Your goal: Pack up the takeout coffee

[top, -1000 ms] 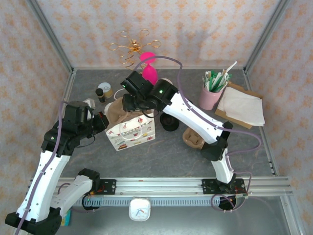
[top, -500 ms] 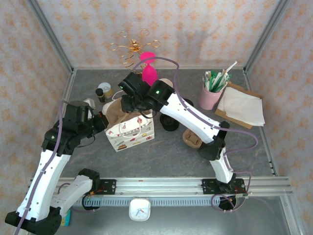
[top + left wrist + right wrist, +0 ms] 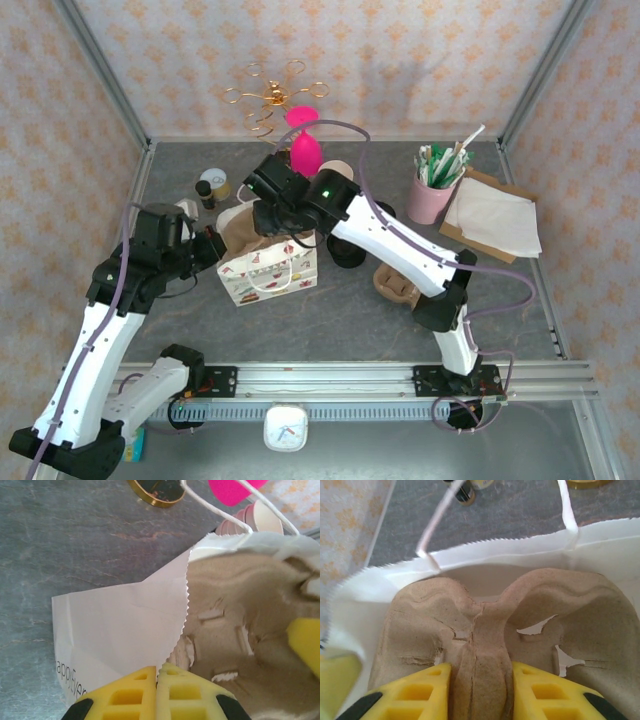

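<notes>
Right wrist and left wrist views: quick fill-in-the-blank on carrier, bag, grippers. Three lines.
1. The right gripper clamps the centre ridge of the pulp carrier, whose colour is ____.
2. The carrier sits partly inside the paper bag, whose colour is ____.
3. The left gripper, fingers shut, pinches the rim of the paper ____.

Missing words: brown; white; bag.

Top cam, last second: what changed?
The right fingers, clamped on the brown moulded-pulp cup carrier inside the white paper gift bag, barely moved. Nothing newly taken or released. The left fingers stay shut on the bag's rim; the rest looks unmoved.
</notes>
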Robot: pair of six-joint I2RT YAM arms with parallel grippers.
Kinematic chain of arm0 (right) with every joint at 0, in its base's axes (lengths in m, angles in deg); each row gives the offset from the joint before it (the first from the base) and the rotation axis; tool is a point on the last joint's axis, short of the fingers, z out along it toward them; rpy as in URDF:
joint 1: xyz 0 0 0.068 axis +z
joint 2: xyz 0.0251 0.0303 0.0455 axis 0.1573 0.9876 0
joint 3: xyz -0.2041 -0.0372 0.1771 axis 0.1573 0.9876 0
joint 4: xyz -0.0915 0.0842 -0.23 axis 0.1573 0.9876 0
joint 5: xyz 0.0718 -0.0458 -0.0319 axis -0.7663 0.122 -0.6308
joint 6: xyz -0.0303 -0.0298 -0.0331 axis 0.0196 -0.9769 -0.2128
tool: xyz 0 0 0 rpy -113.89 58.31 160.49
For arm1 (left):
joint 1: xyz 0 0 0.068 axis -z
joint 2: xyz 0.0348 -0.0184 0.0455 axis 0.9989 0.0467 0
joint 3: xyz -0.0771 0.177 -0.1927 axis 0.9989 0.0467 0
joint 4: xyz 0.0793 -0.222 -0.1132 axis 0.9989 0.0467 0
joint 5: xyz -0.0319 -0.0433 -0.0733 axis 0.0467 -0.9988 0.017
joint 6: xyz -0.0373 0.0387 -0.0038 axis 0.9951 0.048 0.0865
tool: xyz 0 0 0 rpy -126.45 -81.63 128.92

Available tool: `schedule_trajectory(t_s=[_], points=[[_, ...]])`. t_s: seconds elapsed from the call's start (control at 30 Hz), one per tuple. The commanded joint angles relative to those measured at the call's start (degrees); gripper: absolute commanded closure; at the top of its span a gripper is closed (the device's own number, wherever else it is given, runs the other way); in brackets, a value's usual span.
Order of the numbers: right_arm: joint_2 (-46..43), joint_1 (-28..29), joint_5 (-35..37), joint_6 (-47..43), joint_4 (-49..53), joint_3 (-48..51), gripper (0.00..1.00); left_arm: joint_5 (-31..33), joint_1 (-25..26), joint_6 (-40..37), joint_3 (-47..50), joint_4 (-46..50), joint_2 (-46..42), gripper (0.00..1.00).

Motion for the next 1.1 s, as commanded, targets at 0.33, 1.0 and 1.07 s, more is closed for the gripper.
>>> schedule_trajectory(t_s=[0.33,1.0,1.07], points=[[3.66,-0.06,5.09,0.17,1.68,-4.22,0.70,-3.99,2.75,-1.22,-1.78,-2.64,0.23,0.95],[0.63,1.56,4.15,-0.93,6.97,1.76,0.70,4.12,2.85,-0.54,-2.01,0.21,0.24,0.90],[0.86,1.74,4.91,-0.86,6.81,2.48,0.70,1.58,2.85,-0.65,-1.01,-1.68,-0.68,0.90]])
